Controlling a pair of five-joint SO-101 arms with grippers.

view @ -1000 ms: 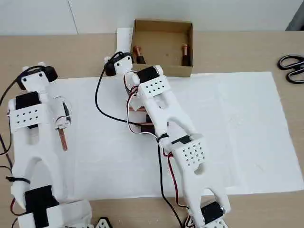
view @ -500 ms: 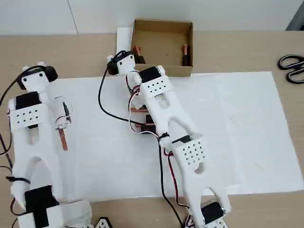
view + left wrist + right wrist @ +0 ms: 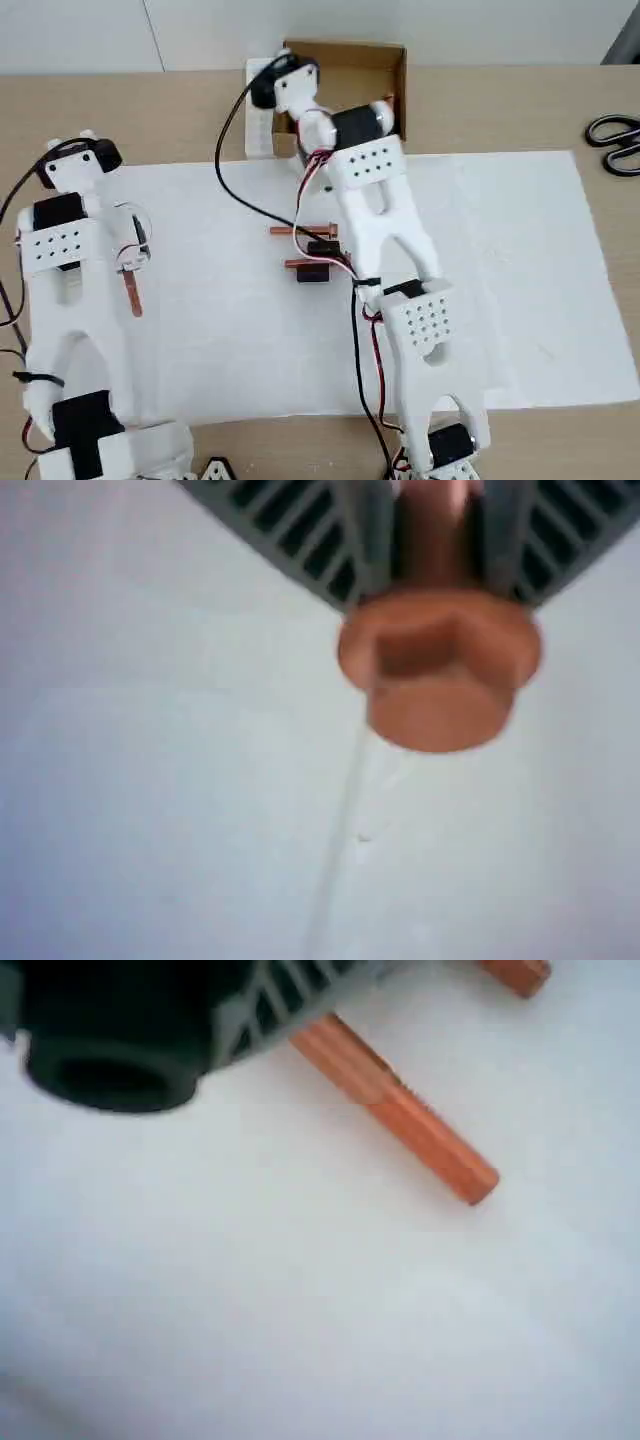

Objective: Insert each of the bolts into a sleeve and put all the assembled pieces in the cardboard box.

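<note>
White paper sheet (image 3: 520, 270) lay directly under left pincer (image 3: 435, 525), covering most of wooden table (image 3: 150, 110). Black-handled scissors (image 3: 615, 142) sat on bare wood well apart from that pincer, far to its right, just past sheet's edge. Small white slip (image 3: 260, 135) lay on tabletop beyond pincer, fwd & right.

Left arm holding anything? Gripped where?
A copper bolt, clamped by its shank between the left gripper's jaws; its head sticks out free.
</note>
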